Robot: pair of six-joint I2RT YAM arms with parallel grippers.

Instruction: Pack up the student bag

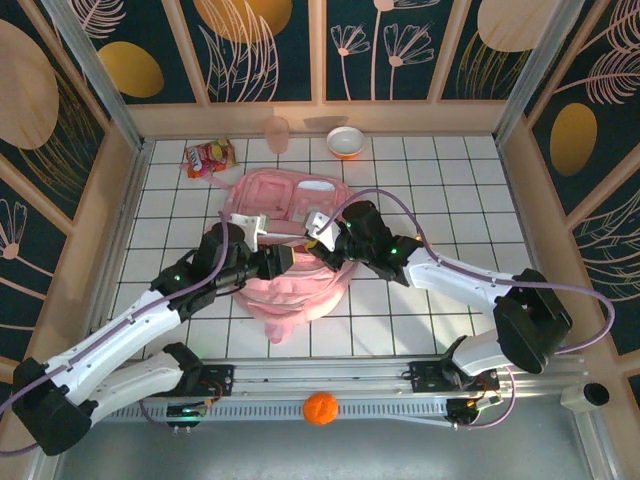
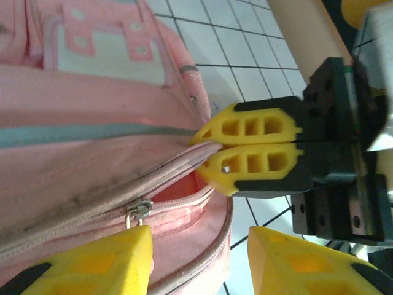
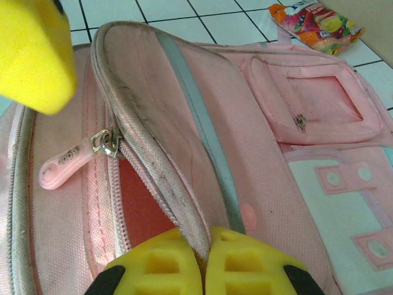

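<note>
White tiled table, open tiles flanking student bag, right tool clenched on its zip edge, left tool released

We see a robot lab cell. Leaf-patterned panels wall its tiled table, an aluminium rail in front.

Left arm, right arm: white links, black joints, lilac cables. Left gripper, right gripper: black bodies, yellow cut-out fingers.
</note>
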